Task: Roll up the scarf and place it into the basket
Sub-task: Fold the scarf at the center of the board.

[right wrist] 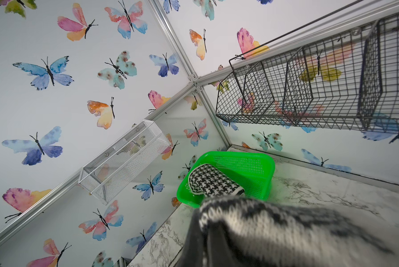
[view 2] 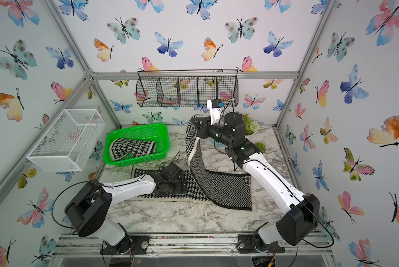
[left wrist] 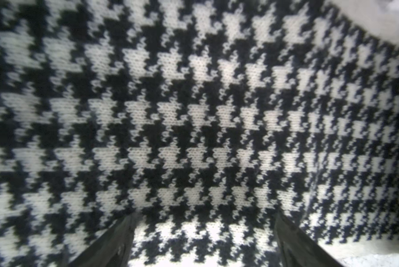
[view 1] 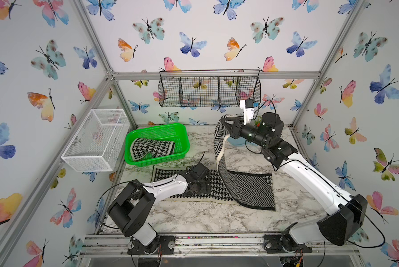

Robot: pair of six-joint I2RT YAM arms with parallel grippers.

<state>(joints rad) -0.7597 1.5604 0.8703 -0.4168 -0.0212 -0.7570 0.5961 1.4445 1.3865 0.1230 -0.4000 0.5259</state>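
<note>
Black wire rack (view 1: 208, 91) hanging above the right gripper (view 1: 225, 123), scarf (view 1: 218, 149) draped in a band beneath it, bare marble table (view 1: 200, 142) open toward the basket (view 1: 152, 162) on its left, basket floor half covered by scarf, white mesh box (view 1: 96, 138) beyond on the wall

Both the left arm (view 1: 168, 185) and the right arm (view 1: 309, 182) are built of smooth white shells, dotted with small dark screws (view 1: 298, 165) and joined by bulky black housings. Thin black cables (view 1: 382, 232) are looped along them. Small green lights (view 1: 251, 134) and a white camera bracket (view 1: 248, 112) are carried at the right arm's black wrist, and the left claw (left wrist: 205, 215) is formed of two matte black fingers (left wrist: 110, 242).
</note>
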